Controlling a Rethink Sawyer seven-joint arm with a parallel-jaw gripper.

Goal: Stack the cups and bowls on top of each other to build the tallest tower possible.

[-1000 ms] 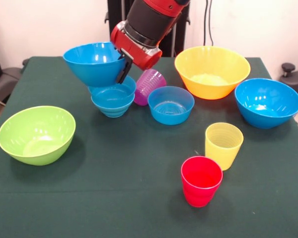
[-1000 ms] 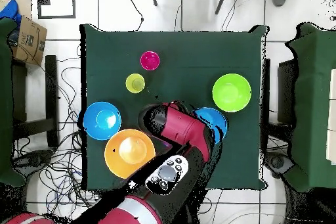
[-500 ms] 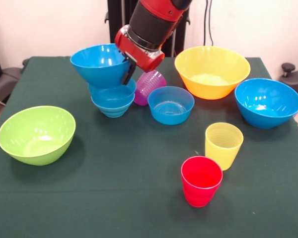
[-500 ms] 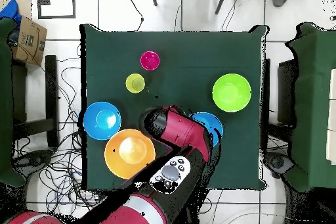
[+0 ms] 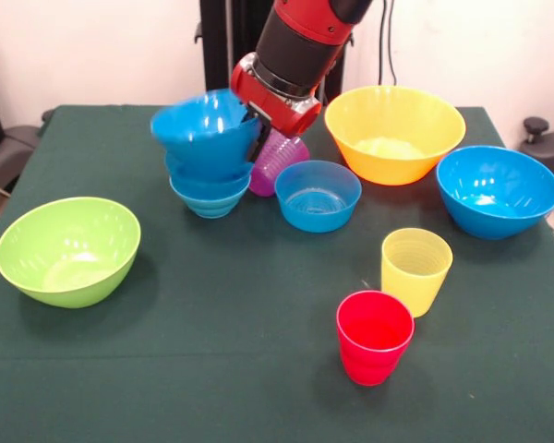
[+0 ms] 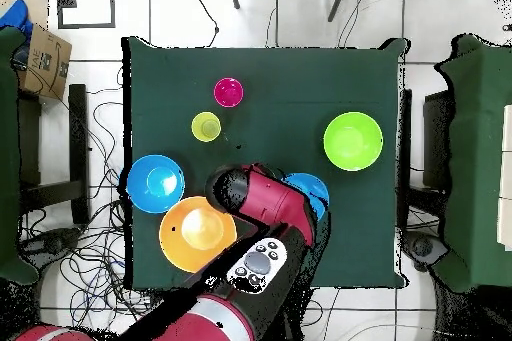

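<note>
On the green table [image 5: 212,369], nearest in the front view, stand a red cup [image 5: 374,336] and a yellow cup [image 5: 415,270], with a green bowl [image 5: 66,249] off to the left. Behind them, the hand [image 5: 256,123] grips the rim of a tilted blue bowl [image 5: 203,132], set on a stack of small blue bowls [image 5: 209,189]. A purple cup [image 5: 279,161] lies beside it; overhead the arm [image 6: 270,207] hides it
</note>
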